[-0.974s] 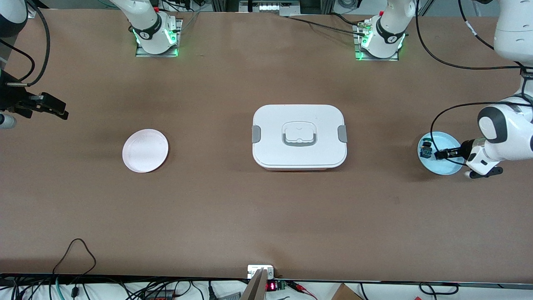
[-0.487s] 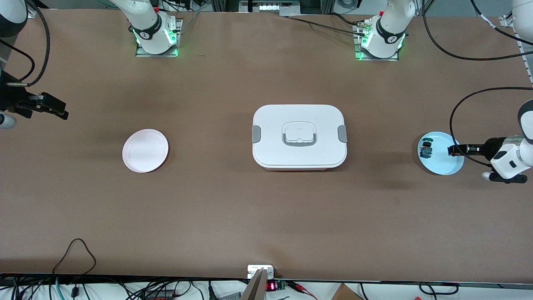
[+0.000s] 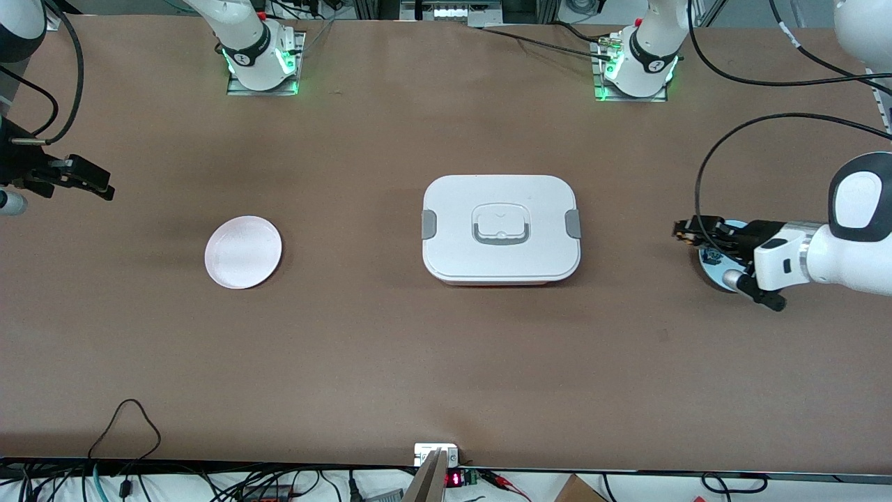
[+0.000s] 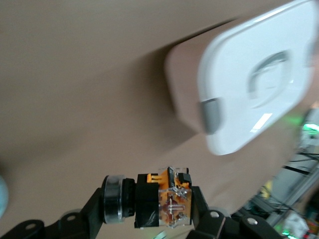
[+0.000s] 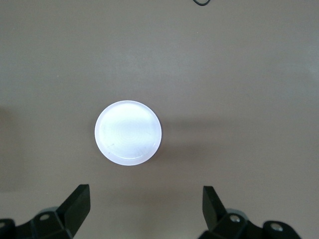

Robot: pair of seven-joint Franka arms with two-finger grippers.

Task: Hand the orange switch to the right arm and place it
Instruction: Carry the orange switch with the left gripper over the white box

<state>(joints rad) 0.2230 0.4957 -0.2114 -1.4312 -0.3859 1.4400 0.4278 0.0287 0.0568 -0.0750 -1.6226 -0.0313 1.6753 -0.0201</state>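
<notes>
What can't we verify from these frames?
- Blue plate, front view: mostly covered by the left end effector and wrist; whether anything besides a small dark thing lies on it is unclear.
- Orange switch, front view: too small to make out; only the left wrist view shows it gripped.
- White box, left wrist view: blurred, cut off by the edge.
- Right end effector: open, waiting above the pink plate.

Brown table (image 3: 390, 348) carries four things, three resting directly on it and a small dark one on the blue plate. White lidded box (image 3: 500, 228) sits mid-table, grey clips at both ends, handle recessed in lid. Pale pink plate (image 3: 243, 252) lies toward right arm's end, well apart from box. Light blue plate (image 3: 711, 265) lies toward left arm's end, mostly hidden under arm.
</notes>
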